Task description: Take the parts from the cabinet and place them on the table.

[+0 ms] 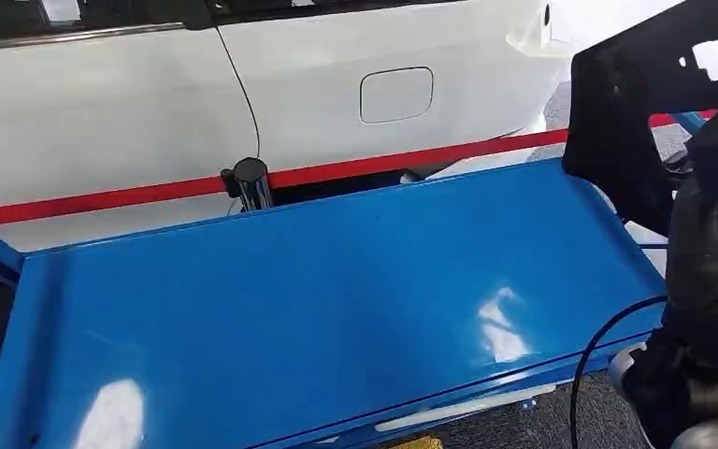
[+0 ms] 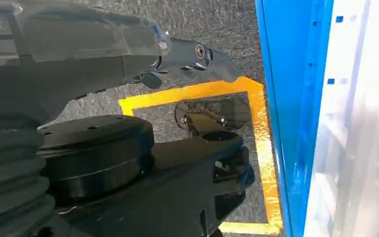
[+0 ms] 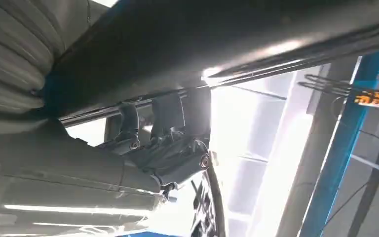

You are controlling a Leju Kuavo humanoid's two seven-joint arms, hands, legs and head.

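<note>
Counting first: you've got one blue table (image 1: 318,309), one black part (image 1: 631,122), one white car (image 1: 150,103) behind the table, one red barrier belt in front of the car, and one black post (image 1: 251,182) at the table's far edge.

The part is held up above the table's right end, tilted, not touching the top. The right arm rises at the table's right side. In the right wrist view the right hand (image 3: 165,140) has its fingers hooked over the part's dark edge, gripping it.

The left hand (image 2: 187,57) hangs over grey floor just beside the table's blue edge, above one yellow floor marking (image 2: 256,153). Fingers extended, nothing in them.
</note>
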